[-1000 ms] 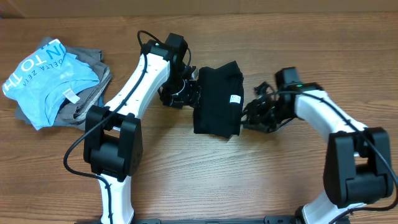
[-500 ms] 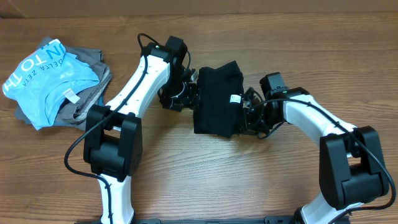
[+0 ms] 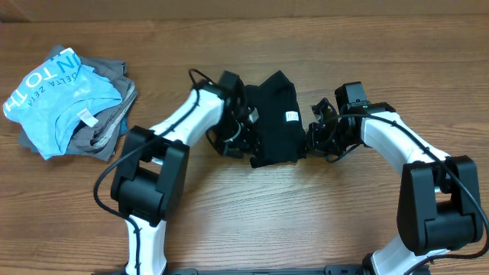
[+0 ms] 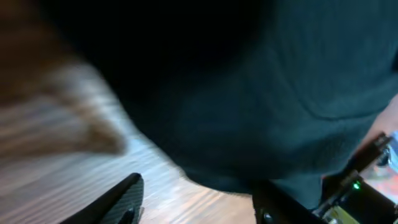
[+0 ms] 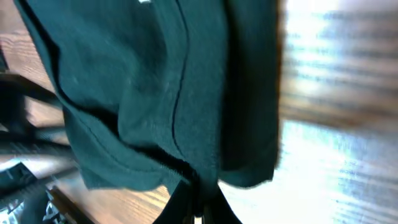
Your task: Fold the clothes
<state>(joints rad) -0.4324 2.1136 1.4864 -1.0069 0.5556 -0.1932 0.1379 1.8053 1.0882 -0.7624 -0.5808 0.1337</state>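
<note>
The clothes, a black T-shirt, lie folded into a narrow bundle at the table's middle, a small white label showing on top. My left gripper sits at the bundle's left edge; in the left wrist view it is open, with bare wood between its fingers and the dark fabric just ahead. My right gripper is at the bundle's right edge. The right wrist view shows it shut on the shirt's hem.
A heap of garments lies at the far left, with a light blue shirt with white lettering on top of grey ones. Both arms reach in from the table's near edge on either side of the black shirt.
The right gripper moved in to the shirt's right edge, shut on it and pulled it to the right. The left arm swung right, following the bundle's left edge.
</note>
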